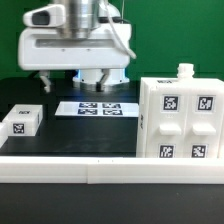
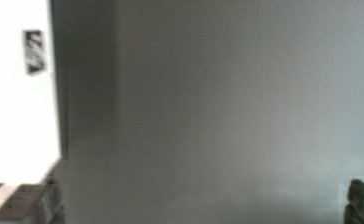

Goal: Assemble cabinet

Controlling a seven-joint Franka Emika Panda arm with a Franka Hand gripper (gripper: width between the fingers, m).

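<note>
- Exterior view: the gripper (image 1: pixel 96 82) hangs at the far middle of the table, near the marker board (image 1: pixel 97 108), carrying nothing. The cabinet (image 1: pixel 180 120) stands upright at the exterior view's right, well apart from it. A small tagged block (image 1: pixel 22 120) lies at the exterior view's left.
- I judge this a reach before any grasp. The next move calls for travelling to a loose part and squaring up over it.
- The black table (image 1: pixel 60 140) looks matte, a white rail (image 1: pixel 100 172) fences its near edge, and a green wall (image 1: pixel 10 30) stands behind.
- Wrist view: the fingertips (image 2: pixel 26 204) are spread wide with only grey surface between them. The white tagged face (image 2: pixel 19 60) at the edge is perhaps the cabinet.
</note>
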